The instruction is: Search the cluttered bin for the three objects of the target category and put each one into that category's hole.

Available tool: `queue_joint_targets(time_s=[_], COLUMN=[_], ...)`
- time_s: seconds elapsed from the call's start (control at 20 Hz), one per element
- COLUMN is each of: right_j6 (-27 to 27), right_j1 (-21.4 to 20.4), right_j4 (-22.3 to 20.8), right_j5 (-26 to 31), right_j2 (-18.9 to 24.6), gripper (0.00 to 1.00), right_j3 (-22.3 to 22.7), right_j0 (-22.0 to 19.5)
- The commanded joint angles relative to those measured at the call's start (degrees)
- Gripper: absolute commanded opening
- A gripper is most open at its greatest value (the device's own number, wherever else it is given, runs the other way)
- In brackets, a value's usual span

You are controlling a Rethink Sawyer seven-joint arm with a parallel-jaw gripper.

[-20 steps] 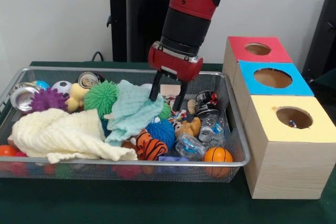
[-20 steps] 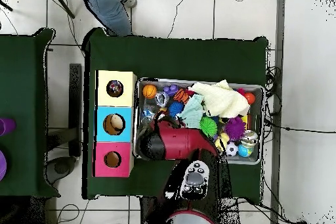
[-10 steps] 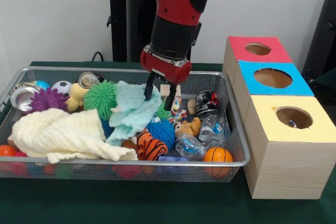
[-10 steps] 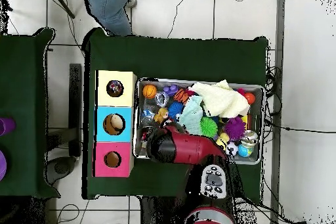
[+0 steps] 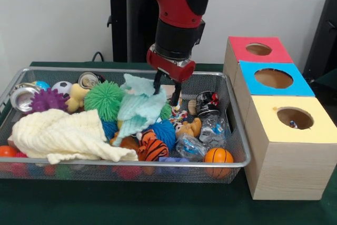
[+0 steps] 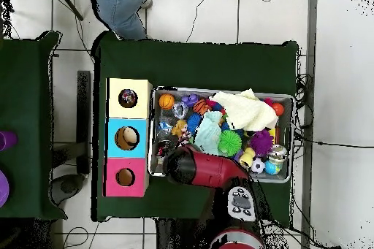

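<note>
My gripper (image 5: 166, 90) hangs over the back middle of the wire bin (image 5: 131, 70), open at a mint-green cloth (image 5: 138, 108). The cloth's upper edge is pulled up and the rest drapes over the toys. In the overhead view my arm (image 6: 197, 167) hides the gripper, and the mint cloth (image 6: 210, 131) lies just beyond it. To the right stand three wooden boxes with holes: red (image 5: 258, 49), blue (image 5: 273, 78) and yellow (image 5: 295, 118). Something small shows inside the yellow box's hole.
The bin also holds a cream cloth (image 5: 58, 135), a green spiky ball (image 5: 102, 98), a purple spiky ball (image 5: 47, 99), a tiger toy (image 5: 150, 148), an orange ball (image 5: 218, 155), cans (image 5: 22, 97) and a crushed bottle (image 5: 213, 127). A person's legs (image 6: 120, 9) stand past the table.
My gripper went left into the mint cloth, then shifted a little right. The cloth shifted on the pile, showing more of the toys beneath.
</note>
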Motion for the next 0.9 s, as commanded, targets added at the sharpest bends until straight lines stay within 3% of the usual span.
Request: queue_joint_targets(time_s=[0.05, 0.4, 0.9], right_j6=[9.3, 9.9, 8.1], right_j1=[0.6, -1.0, 3.1], right_j4=[5.9, 8.3, 8.4], right_j5=[7.6, 13.2, 6.4], right_j2=[6.0, 2.0, 0.9], gripper=[1.0, 1.0, 1.0], right_j3=[2.2, -2.8, -3.8], right_j0=[1.0, 6.3, 6.9])
